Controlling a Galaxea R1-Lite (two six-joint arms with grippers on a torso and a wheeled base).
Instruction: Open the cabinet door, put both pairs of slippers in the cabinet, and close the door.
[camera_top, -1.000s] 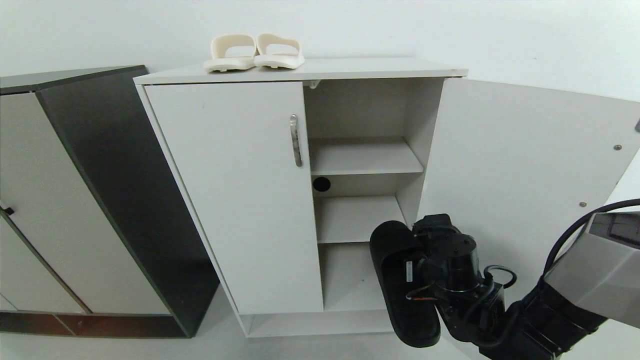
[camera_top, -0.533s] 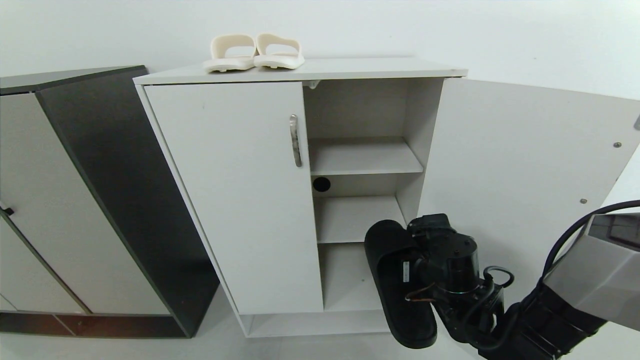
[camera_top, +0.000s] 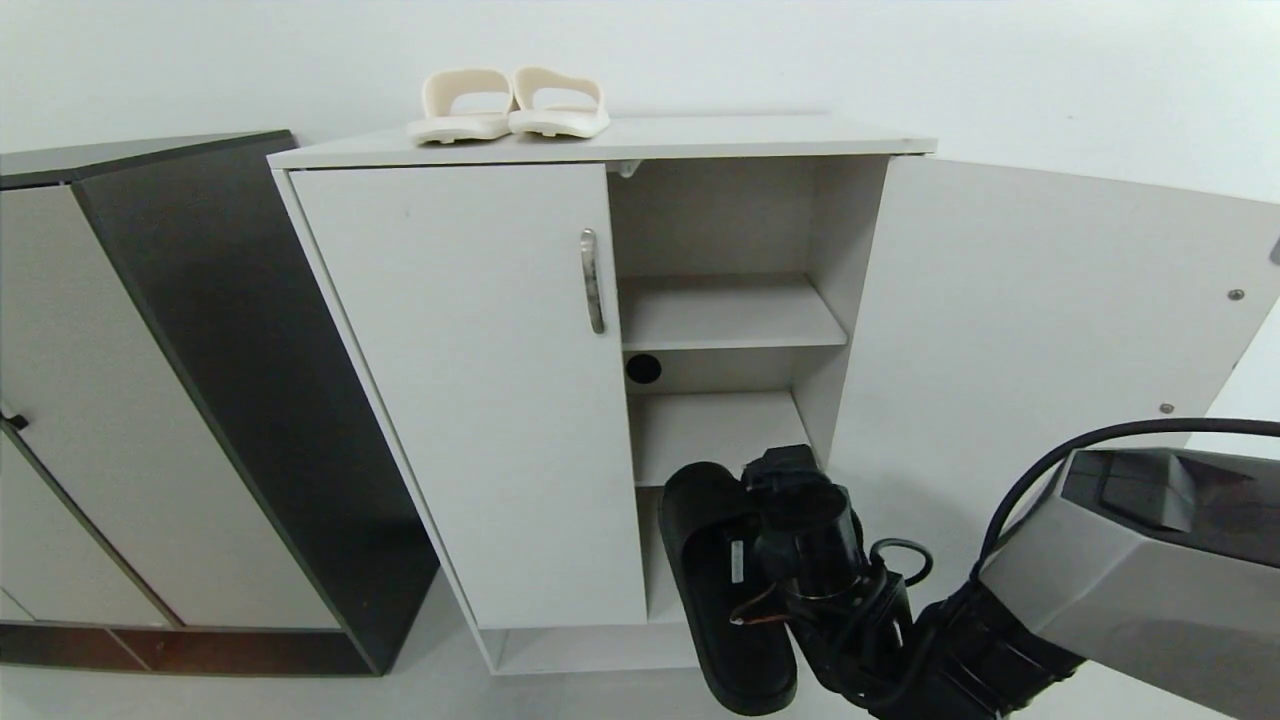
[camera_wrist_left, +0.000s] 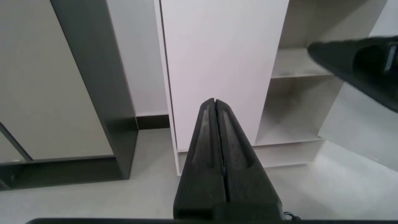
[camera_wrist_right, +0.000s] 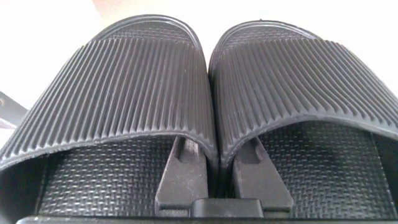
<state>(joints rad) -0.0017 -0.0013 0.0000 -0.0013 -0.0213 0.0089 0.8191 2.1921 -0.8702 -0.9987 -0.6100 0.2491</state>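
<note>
Two black slippers (camera_top: 715, 600) sit pressed side by side in the right tool (camera_wrist_right: 217, 167). Its fingers (camera_wrist_right: 186, 171) reach in under the ribbed straps, one into each slipper, and pinch the two inner walls between them. The pair is held on edge in the air before the open half of the cabinet (camera_top: 750, 135), in front of its lowest compartment. The toes are up near the front edge of the lower shelf (camera_top: 715, 435) and the heels down by the base board. The right door (camera_top: 1030, 320) stands swung wide to the right. The left door (camera_top: 460, 380) is closed, with a metal handle (camera_top: 592, 280) along its inner edge. A cream pair of slippers (camera_top: 510, 105) rests on the cabinet top, on its left half near the front edge. The left tool (camera_wrist_left: 214, 104) points toward the closed left door, its fingers pressed together with nothing between them. A dark grey cabinet (camera_top: 250, 400) stands a little way off the white cabinet's left side.
</note>
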